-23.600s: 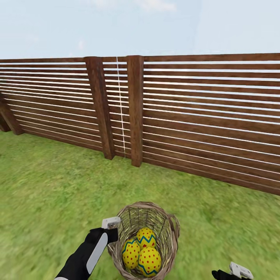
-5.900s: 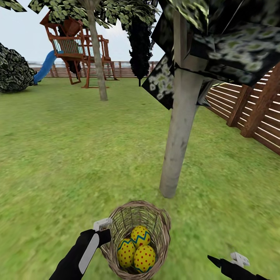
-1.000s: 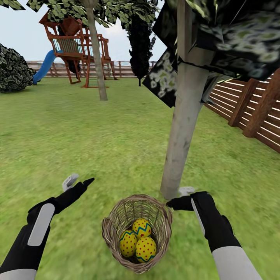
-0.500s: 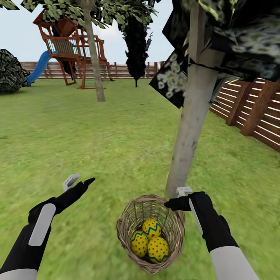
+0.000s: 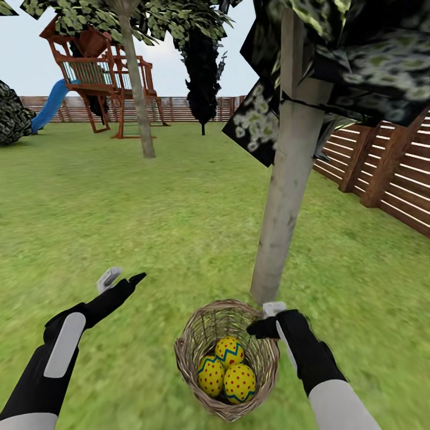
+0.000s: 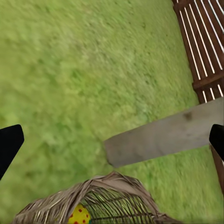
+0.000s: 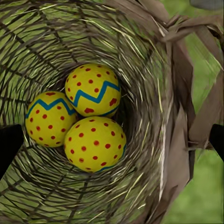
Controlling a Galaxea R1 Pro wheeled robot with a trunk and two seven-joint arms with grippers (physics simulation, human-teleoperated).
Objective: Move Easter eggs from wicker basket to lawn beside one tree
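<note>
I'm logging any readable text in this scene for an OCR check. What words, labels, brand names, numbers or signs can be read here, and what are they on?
None: no words, numbers, labels or signs can be read.
The three Easter eggs in the wicker basket carry only red dots and a blue zigzag band.
The tree, wooden fence, playset and both arms bear no markings.

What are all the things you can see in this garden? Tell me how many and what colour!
Easter eggs: three, yellow with red dots and blue zigzags, inside the basket.
Wicker basket: one, grey-brown, on the lawn at the tree's foot.
Tree: one near, pale grey trunk, dark leaves.
Lawn: green, all around.
Second tree: one, farther back.
Playset: one, brown with a blue slide, far back.
Fence: brown slats, at the right.
Left gripper: open, over grass.
Right gripper: open, at the basket's rim.
</note>
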